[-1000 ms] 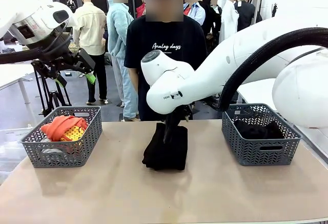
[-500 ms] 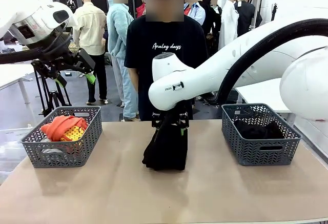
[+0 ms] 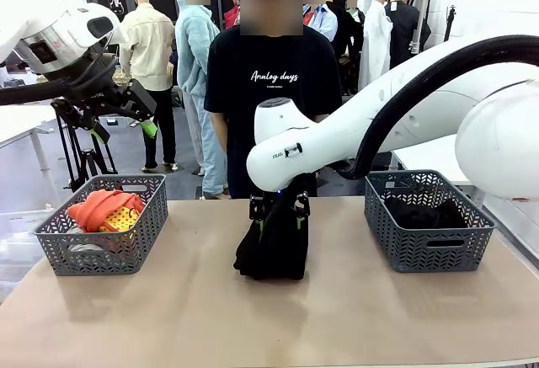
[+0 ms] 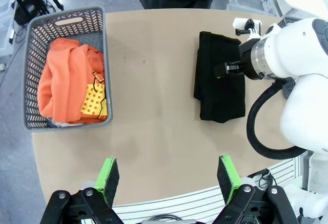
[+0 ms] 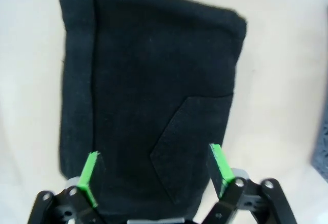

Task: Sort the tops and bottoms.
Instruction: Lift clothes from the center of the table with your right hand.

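Beige tabletop (image 3: 168, 301) is shared with a person (image 3: 271, 90) standing at the far edge, two grey baskets set at either end. Left basket (image 3: 105, 246) is seen holding the orange top (image 3: 101, 206); right basket (image 3: 428, 246) is seen holding a dark bundle, taken to be bottoms already sorted.

One folded black bottom (image 3: 271, 246) is left at tabletop centre. Right fingers (image 5: 154, 175) are spread wide, nothing held, and are poised directly over the garment. In the right wrist view the fabric runs straight ahead between the green pads (image 5: 88, 177), long axis lying along the line of sight and across the closing direction, so the narrow width sits between the pads. Contact with the cloth cannot be confirmed.

Left fingers (image 4: 169, 180) are also spread wide and empty, held high, well apart from the garment and off toward the left basket side.

Right arm is judged nearer; a straight descent and pinch is what the pick appears to call for.
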`<state>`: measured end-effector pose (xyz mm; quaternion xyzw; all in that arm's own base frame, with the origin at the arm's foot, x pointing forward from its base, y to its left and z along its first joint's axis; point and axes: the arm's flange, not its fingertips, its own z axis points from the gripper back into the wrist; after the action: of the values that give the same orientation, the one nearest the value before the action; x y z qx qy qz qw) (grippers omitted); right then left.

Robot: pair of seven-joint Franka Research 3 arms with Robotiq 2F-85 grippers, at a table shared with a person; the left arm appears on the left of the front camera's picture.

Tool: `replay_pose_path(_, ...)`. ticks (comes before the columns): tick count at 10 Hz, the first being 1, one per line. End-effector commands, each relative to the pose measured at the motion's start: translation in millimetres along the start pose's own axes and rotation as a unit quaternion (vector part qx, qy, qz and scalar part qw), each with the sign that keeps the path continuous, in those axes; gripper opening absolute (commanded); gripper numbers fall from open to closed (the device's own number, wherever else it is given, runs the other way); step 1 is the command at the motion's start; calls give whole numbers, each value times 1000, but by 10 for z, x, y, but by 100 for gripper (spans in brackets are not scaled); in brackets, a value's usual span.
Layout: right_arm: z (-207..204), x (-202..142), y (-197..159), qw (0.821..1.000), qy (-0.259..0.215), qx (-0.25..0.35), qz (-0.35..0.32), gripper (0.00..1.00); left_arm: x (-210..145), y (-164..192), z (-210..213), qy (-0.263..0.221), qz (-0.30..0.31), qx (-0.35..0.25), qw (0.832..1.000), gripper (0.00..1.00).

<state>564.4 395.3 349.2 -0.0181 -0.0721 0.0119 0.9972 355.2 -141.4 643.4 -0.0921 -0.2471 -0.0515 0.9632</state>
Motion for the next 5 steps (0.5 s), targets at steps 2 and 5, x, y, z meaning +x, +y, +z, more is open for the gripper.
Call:
replay_pose_path(2,-93,62,183,999,-11,-39,12,100,-1,28,15,0,-1,-3,1000,100)
replay_pose_path(5,-216,83,114,999,5,-43,-10,100,-1,28,15,0,-1,-3,1000,100)
